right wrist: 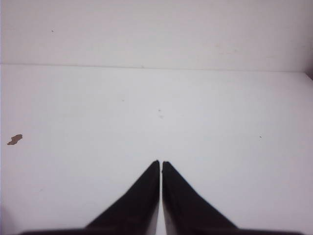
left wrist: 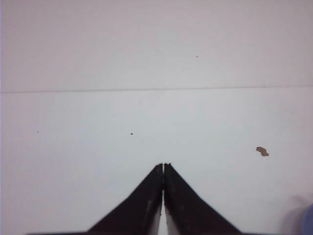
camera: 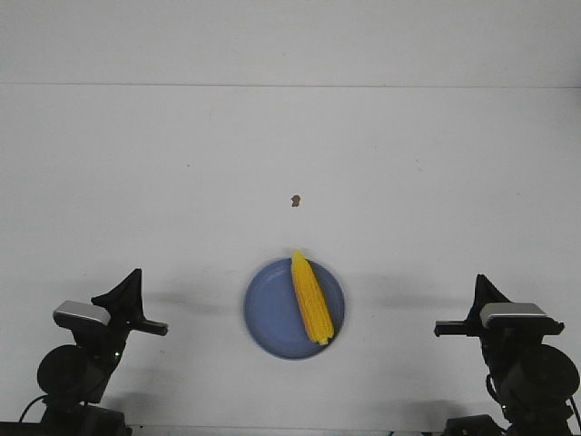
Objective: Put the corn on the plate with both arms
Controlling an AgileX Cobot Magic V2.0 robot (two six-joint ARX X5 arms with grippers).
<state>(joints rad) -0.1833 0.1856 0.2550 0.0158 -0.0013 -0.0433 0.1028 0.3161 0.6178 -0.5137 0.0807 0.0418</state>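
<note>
The yellow corn (camera: 310,298) lies lengthwise on the blue plate (camera: 269,311) at the table's front centre, its pointed tip at the far rim. A sliver of the plate (left wrist: 308,221) shows in the left wrist view. My left gripper (camera: 134,276) sits at the front left, well apart from the plate, shut with nothing held. In its own view the left gripper (left wrist: 163,165) has its fingers pressed together. My right gripper (camera: 480,280) rests at the front right, likewise shut and empty. The right gripper (right wrist: 160,162) shows only a hairline gap.
A small brown speck (camera: 295,201) lies on the white table beyond the plate, also seen as the speck (left wrist: 262,151) and the speck (right wrist: 14,140) in the wrist views. The table's far edge meets a white wall (camera: 290,41).
</note>
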